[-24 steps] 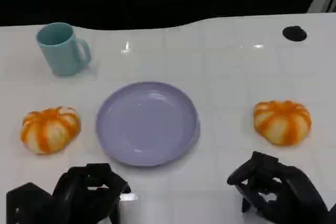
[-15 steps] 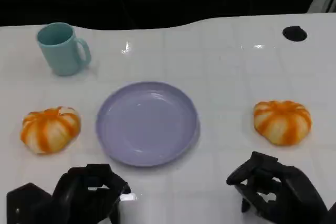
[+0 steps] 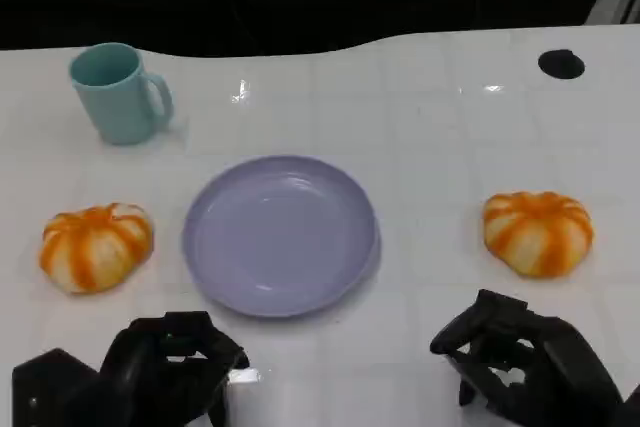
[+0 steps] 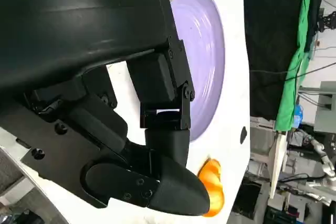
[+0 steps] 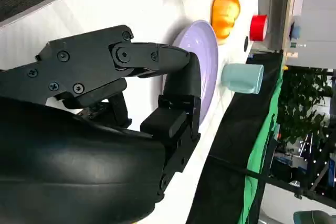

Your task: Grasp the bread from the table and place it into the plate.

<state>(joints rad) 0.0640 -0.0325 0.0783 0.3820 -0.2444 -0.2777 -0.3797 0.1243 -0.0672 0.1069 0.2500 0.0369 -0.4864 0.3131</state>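
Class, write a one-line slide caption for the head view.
Two orange breads flank an empty purple plate; both hands wait at the near edge.

Left hand (image 3: 150, 377), right hand (image 3: 525, 367) cut off by head view's bottom edge.

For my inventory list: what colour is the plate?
The plate is pale lavender, plain with no pattern. The head view shows it best.

No visible change: right hand (image 3: 525, 362) perhaps a shade nearer the plate (image 3: 280, 235), barely.
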